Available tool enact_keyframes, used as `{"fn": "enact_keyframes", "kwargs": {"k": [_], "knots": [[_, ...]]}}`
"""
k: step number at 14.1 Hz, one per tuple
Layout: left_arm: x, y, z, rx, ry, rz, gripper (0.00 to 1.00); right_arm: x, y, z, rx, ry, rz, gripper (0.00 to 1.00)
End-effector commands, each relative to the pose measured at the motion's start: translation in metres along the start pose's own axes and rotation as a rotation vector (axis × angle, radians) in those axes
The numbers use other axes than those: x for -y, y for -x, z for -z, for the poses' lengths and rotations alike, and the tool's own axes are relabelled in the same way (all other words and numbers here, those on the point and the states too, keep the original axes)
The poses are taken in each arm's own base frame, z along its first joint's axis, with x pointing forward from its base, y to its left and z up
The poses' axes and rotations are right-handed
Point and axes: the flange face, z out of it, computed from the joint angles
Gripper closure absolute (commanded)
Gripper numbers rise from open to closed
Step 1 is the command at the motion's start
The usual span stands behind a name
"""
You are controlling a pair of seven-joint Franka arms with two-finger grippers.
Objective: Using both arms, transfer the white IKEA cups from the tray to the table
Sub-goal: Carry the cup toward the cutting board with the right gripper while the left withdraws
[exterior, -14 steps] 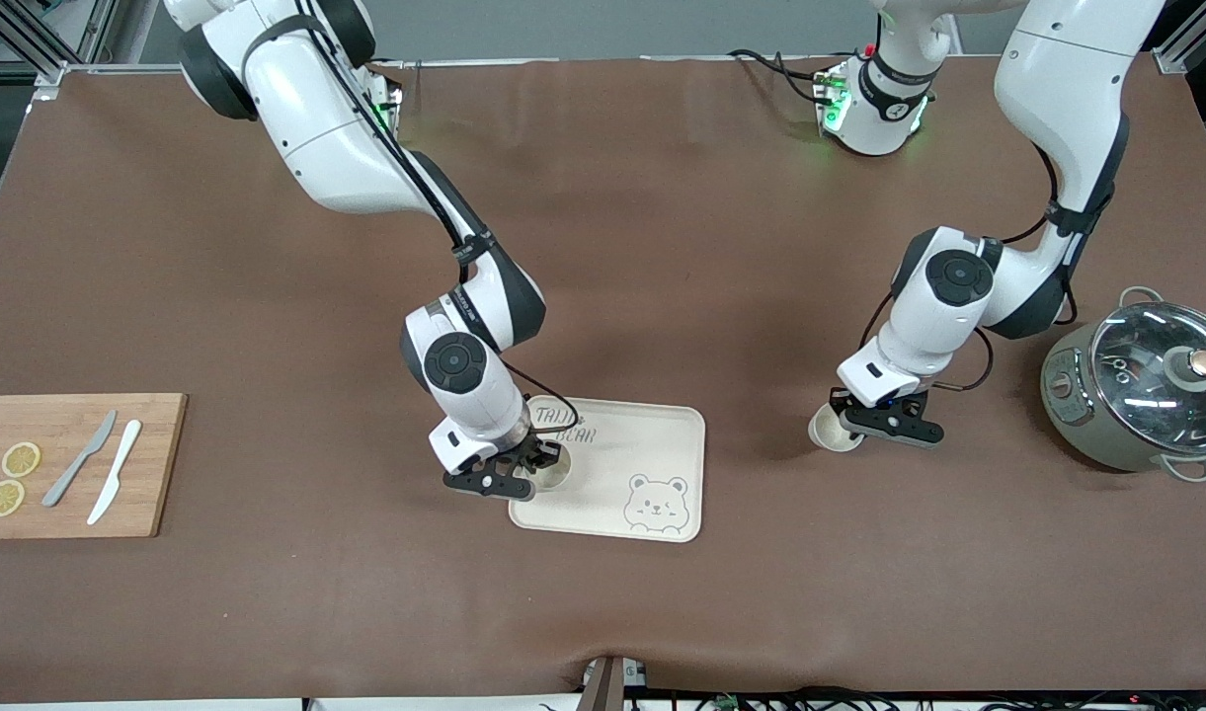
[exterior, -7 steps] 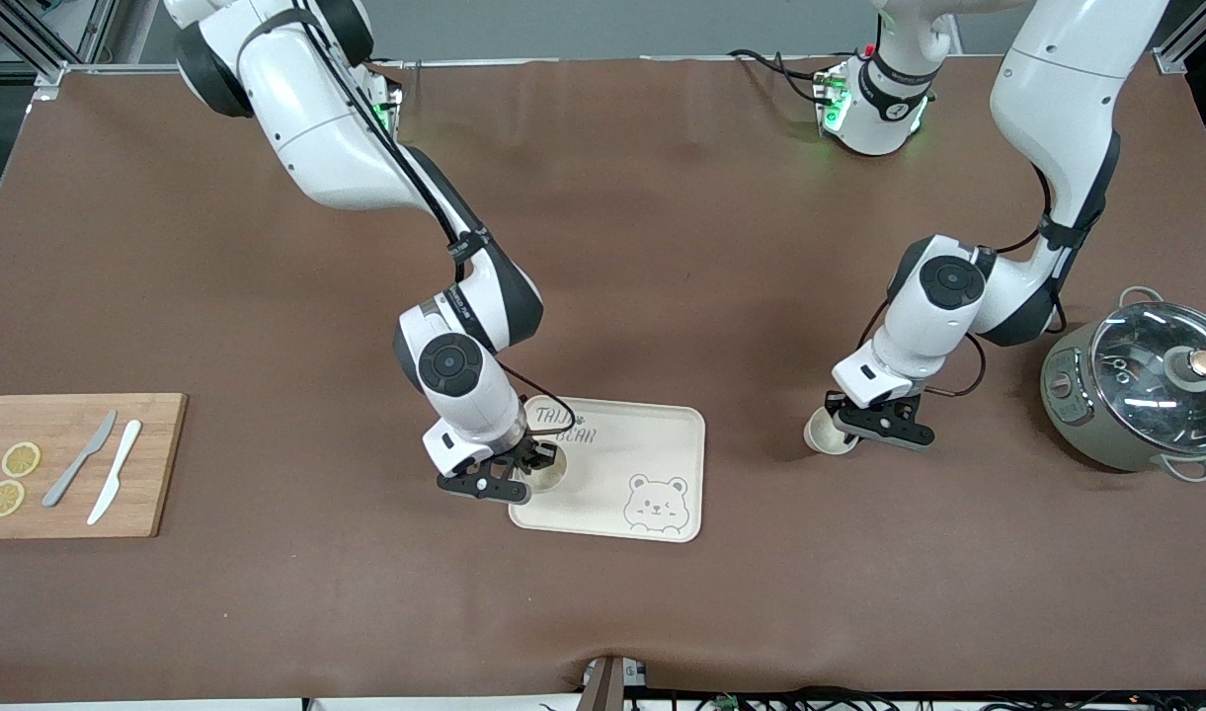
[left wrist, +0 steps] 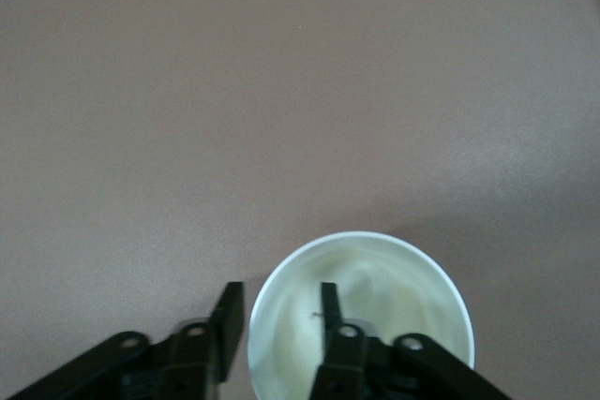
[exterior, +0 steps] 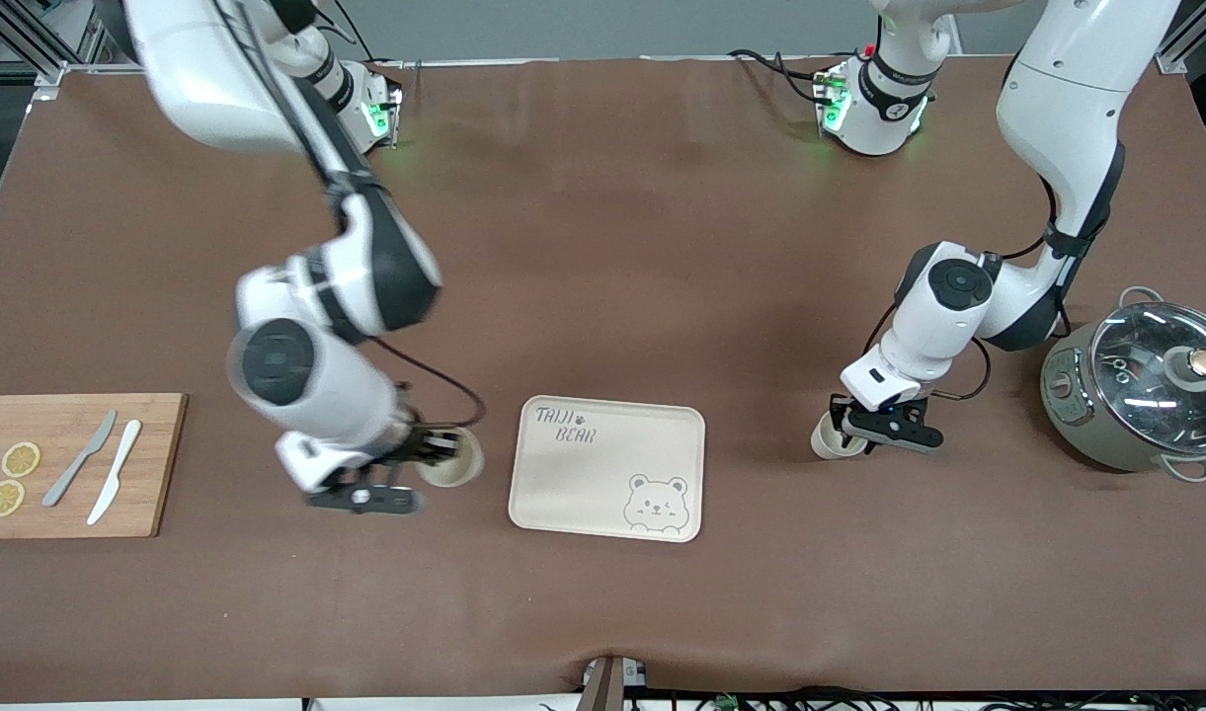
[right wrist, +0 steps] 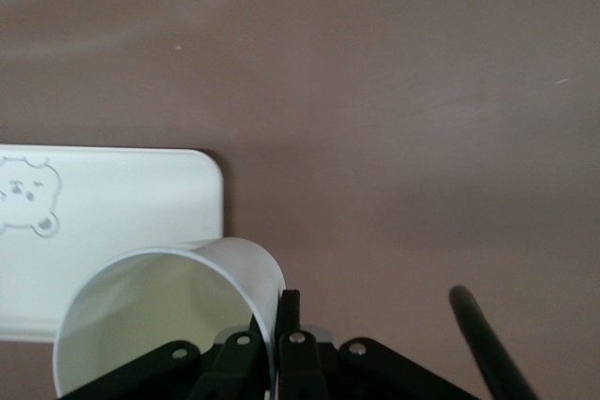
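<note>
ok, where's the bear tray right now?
In the front view the bear tray lies flat mid-table, between the right gripper with its cup and the left gripper's cup.

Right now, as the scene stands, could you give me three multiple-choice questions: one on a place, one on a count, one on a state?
1. Where is the cup by the pot?
A. on the board
B. on the table between the tray and the pot
C. in a drawer

2. How many lemon slices lie on the wooden board?
A. one
B. two
C. four

3. The right arm's jaws are:
A. open over the board
B. shut on the lifted cup
C. shut on a knife

Answers: 1 B, it stands on brown tabletop, the left arm's jaws open astride its wall; 2 B, two yellow rounds; 3 B, they pinch its rim.
</note>
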Motion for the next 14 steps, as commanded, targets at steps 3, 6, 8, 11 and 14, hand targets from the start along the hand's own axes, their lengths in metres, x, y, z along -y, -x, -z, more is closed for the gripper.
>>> {"fn": "enact_keyframes", "kwargs": {"k": [3,6,8,11,14], "knots": [[0.005,0.001,0.006,0.045,-0.037,0.07,0.0,-0.136,0.009,0.045,0.087,-0.002,0.142,1.0],[0.015,0.0,0.016,0.169,-0.106,0.078,0.0,-0.232,0.011,0.039,0.114,-0.018,0.236,1.0],[0.012,-0.008,0.028,0.213,-0.13,0.076,0.0,-0.27,0.013,0.026,0.124,-0.021,0.25,1.0],[0.005,-0.041,0.056,0.293,-0.133,0.119,0.0,-0.301,0.014,-0.008,0.083,-0.003,0.286,1.0],[0.014,-0.081,0.097,0.362,-0.101,0.132,0.0,-0.307,0.018,-0.049,0.029,0.011,0.28,1.0]]}}
